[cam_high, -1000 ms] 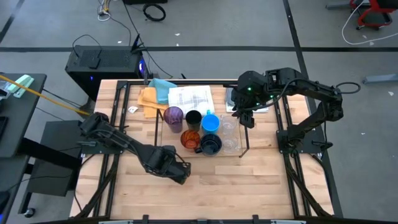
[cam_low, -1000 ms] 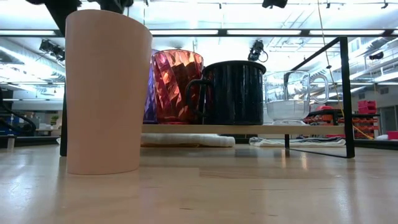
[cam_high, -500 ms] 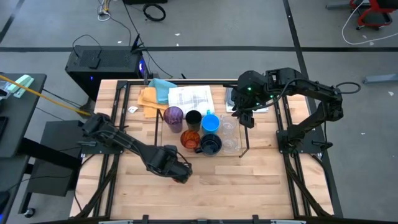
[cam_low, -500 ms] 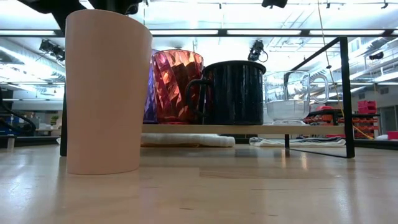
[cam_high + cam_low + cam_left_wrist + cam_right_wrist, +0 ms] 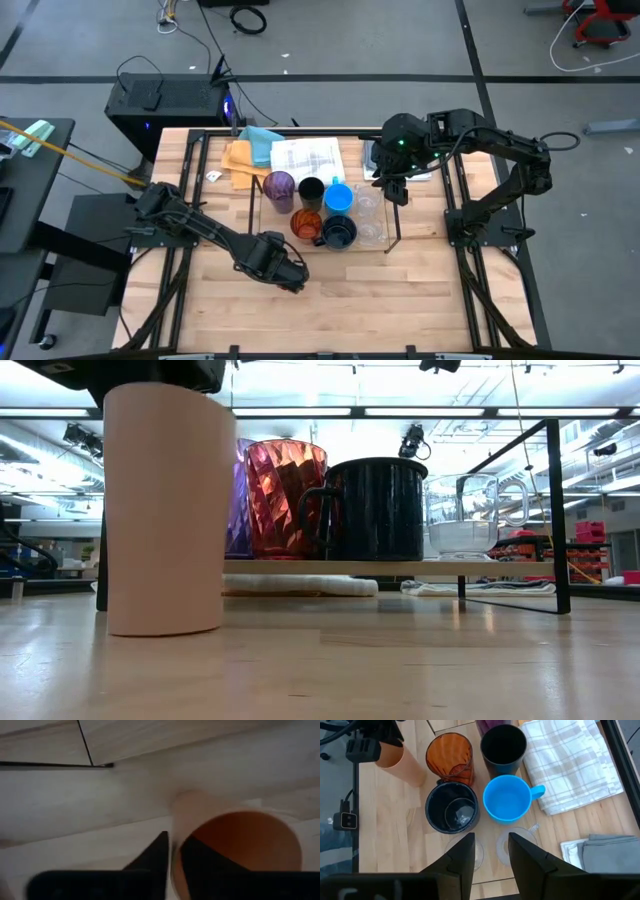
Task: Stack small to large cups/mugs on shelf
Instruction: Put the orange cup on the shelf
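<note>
Down on the wooden desk (image 5: 400, 660), the left gripper (image 5: 288, 277) is at the peach cup (image 5: 165, 510), a smooth, matte, gently tapered tumbler standing upright in front of the shelf (image 5: 552, 510) of thin black rod.

The left wrist view gives us what the overhead one hides: the fingers (image 5: 155, 857) straddle the cup's rim, one outside the wall and one dipped inside, clenched on that wall.

From table height we see only the gripper's dark bulk over the cup's mouth.

On the shelf, we pick out a faceted orange tumbler (image 5: 285, 495), a glossy navy mug (image 5: 380, 505) with a handle and a clear glass mug (image 5: 465, 510).

The right gripper (image 5: 392, 190) hovers over the shelf's right end, its fingers (image 5: 462, 855) released and apart, grasping nothing. Its wrist view also shows a bright blue mug (image 5: 507, 802) and a black cup (image 5: 502, 745).
</note>
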### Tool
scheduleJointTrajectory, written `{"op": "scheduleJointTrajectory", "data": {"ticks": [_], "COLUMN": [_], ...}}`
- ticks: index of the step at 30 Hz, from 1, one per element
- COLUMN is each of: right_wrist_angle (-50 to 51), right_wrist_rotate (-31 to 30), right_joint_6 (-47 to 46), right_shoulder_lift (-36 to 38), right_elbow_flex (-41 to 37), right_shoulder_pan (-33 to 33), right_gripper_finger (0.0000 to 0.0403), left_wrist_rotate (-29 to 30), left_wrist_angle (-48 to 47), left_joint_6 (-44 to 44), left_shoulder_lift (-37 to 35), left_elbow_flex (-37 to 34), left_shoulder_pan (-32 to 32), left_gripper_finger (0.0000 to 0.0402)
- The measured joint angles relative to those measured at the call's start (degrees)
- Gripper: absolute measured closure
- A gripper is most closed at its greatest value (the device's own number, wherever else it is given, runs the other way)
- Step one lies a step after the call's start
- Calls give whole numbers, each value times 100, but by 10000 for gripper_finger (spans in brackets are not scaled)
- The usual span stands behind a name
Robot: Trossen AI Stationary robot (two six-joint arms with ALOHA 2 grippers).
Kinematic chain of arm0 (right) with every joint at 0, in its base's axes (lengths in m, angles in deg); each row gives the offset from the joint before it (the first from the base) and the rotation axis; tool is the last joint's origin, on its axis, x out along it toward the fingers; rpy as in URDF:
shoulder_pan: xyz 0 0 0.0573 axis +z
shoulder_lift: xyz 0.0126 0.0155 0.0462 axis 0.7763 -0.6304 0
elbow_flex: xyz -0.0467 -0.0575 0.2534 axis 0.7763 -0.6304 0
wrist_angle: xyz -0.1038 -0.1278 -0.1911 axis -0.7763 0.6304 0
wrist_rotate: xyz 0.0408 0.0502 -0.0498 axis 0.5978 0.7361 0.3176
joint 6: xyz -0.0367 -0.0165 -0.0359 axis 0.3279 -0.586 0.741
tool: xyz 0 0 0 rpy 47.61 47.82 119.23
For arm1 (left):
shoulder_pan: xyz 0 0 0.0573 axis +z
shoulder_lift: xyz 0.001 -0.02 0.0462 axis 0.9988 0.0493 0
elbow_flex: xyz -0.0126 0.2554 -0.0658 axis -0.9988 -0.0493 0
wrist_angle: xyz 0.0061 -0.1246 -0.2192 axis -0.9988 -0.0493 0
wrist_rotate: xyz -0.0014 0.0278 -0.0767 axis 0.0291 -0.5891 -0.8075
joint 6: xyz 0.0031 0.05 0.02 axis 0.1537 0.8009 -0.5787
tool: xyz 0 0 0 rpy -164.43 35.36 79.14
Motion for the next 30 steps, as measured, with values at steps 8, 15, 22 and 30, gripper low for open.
{"op": "scheduleJointTrajectory", "data": {"ticks": [8, 15, 22, 30], "right_wrist_angle": [0, 2, 2, -7], "right_wrist_rotate": [0, -1, 0, 0], "right_joint_6": [7, 13, 15, -14], "right_shoulder_lift": [0, 0, 0, 0], "right_elbow_flex": [0, 0, 0, 0], "right_shoulder_pan": [0, -4, -4, -2], "right_gripper_finger": [279, 279, 279, 279], "left_wrist_rotate": [-8, -74, -13, 214], "left_wrist_angle": [95, 329, -1210, -1999], "left_joint_6": [184, 241, 348, 654], "left_shoulder_lift": [18, 3, -24, -35], "left_elbow_flex": [3, 195, 1024, 1491], "left_shoulder_pan": [4, -61, -37, 342], "left_gripper_finger": [393, 393, 393, 393]}}
